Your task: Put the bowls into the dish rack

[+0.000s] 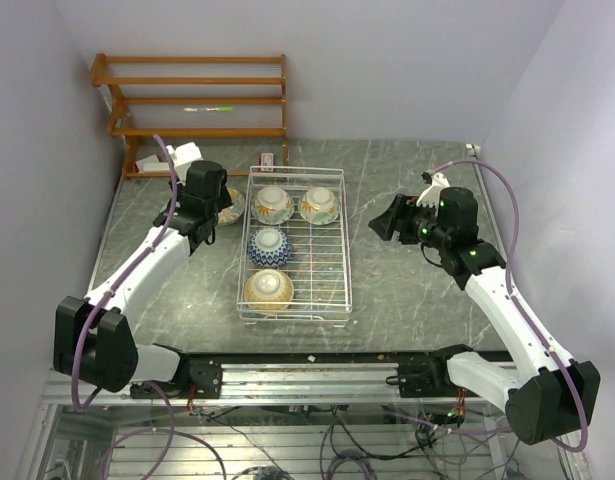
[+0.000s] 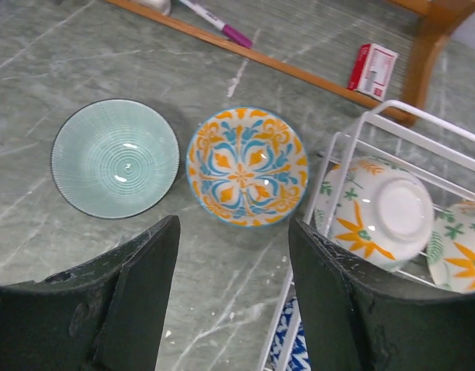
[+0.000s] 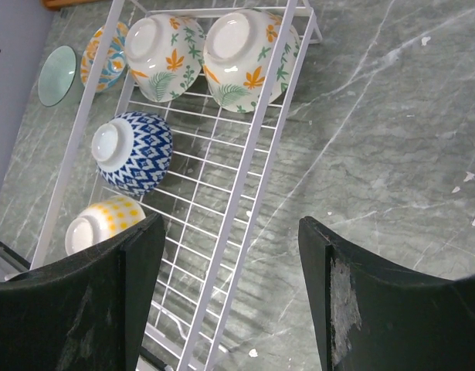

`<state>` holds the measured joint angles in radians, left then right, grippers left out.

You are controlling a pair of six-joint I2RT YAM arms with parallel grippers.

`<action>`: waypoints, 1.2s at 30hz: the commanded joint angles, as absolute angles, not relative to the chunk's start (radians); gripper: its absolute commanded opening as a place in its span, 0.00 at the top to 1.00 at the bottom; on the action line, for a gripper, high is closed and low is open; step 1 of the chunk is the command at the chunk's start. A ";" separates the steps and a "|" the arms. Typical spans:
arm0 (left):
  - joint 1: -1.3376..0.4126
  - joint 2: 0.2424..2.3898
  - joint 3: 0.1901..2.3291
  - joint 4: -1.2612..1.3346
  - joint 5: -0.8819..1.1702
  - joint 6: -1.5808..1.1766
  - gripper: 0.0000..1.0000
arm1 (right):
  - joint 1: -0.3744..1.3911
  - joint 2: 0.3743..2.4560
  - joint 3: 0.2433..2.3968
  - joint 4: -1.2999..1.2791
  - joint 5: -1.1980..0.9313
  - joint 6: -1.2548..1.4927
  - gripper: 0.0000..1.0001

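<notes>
Four bowls [image 3: 134, 151] sit upturned in the rack [image 1: 345, 240]; two wait on the table [image 1: 407, 290] at its 10 o'clock. The left gripper [image 2: 232, 247] hovers to pick, fingers [image 2: 137, 301] apart, patterned bowl [image 2: 247, 166] at its 12 o'clock, teal bowl [image 2: 115, 158] at 10. The right gripper [image 3: 230, 232], fingers also apart, holds nothing. The next move likely calls for descending onto the patterned rim.

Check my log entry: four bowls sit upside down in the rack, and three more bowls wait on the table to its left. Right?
Wrong count: two bowls wait on the table, not three. They are the pale green bowl and the orange-and-blue bowl, as the left wrist view shows. The rest of the entry stands.
</notes>
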<state>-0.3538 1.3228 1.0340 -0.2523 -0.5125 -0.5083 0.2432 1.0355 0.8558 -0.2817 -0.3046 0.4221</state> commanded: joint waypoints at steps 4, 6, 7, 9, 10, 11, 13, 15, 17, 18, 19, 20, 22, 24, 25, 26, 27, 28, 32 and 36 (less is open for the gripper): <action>-0.316 1.430 1.031 -0.219 -0.569 -0.511 0.32 | 0.237 1.020 0.844 -0.274 -0.323 0.410 0.30; -0.300 1.465 1.046 -0.192 -0.546 -0.502 0.32 | 0.236 1.021 0.844 -0.277 -0.321 0.408 0.30; -0.288 1.484 1.055 -0.178 -0.532 -0.496 0.32 | 0.235 1.023 0.844 -0.277 -0.320 0.408 0.30; -0.261 1.510 1.068 -0.133 -0.496 -0.483 0.32 | 0.235 1.025 0.840 -0.276 -0.318 0.408 0.30; -0.242 1.523 1.071 -0.106 -0.470 -0.475 0.32 | 0.236 1.026 0.837 -0.274 -0.317 0.410 0.30; -0.224 1.536 1.077 -0.085 -0.445 -0.470 0.33 | 0.237 1.027 0.834 -0.274 -0.316 0.411 0.30; -0.190 1.573 1.100 -0.065 -0.399 -0.447 0.33 | 0.236 1.032 0.830 -0.272 -0.316 0.412 0.30; -0.162 1.609 1.118 -0.067 -0.348 -0.429 0.34 | 0.235 1.038 0.828 -0.272 -0.310 0.411 0.30; -0.145 1.625 1.109 -0.059 -0.304 -0.427 0.34 | 0.236 1.040 0.823 -0.266 -0.305 0.412 0.30; -0.144 1.626 1.095 -0.052 -0.290 -0.428 0.34 | 0.236 1.044 0.820 -0.260 -0.304 0.414 0.30; -0.144 1.624 1.081 -0.044 -0.285 -0.430 0.34 | 0.236 1.050 0.818 -0.254 -0.305 0.417 0.30; -0.144 1.620 1.067 -0.041 -0.290 -0.433 0.34 | 0.235 1.059 0.819 -0.248 -0.310 0.419 0.31; -0.143 1.606 1.045 -0.044 -0.341 -0.435 0.34 | 0.236 1.077 0.822 -0.241 -0.320 0.422 0.31; -0.134 1.588 1.026 -0.051 -0.382 -0.447 0.34 | 0.236 1.088 0.821 -0.232 -0.330 0.425 0.31; -0.128 1.577 1.016 -0.048 -0.390 -0.459 0.34 | 0.236 1.091 0.818 -0.227 -0.331 0.427 0.31; -0.123 1.566 1.006 -0.040 -0.398 -0.471 0.34 | 0.236 1.094 0.818 -0.225 -0.332 0.427 0.31; -0.120 1.556 1.001 -0.040 -0.412 -0.485 0.34 | 0.236 1.097 0.816 -0.224 -0.333 0.427 0.31; -0.119 1.550 0.998 -0.043 -0.432 -0.499 0.34 | 0.236 1.098 0.816 -0.224 -0.334 0.427 0.31; -0.093 1.559 1.010 -0.062 -0.469 -0.542 0.34 | 0.235 1.091 0.813 -0.230 -0.323 0.421 0.31; -0.070 1.608 1.043 -0.071 -0.437 -0.559 0.34 | 0.236 1.094 0.814 -0.233 -0.318 0.416 0.31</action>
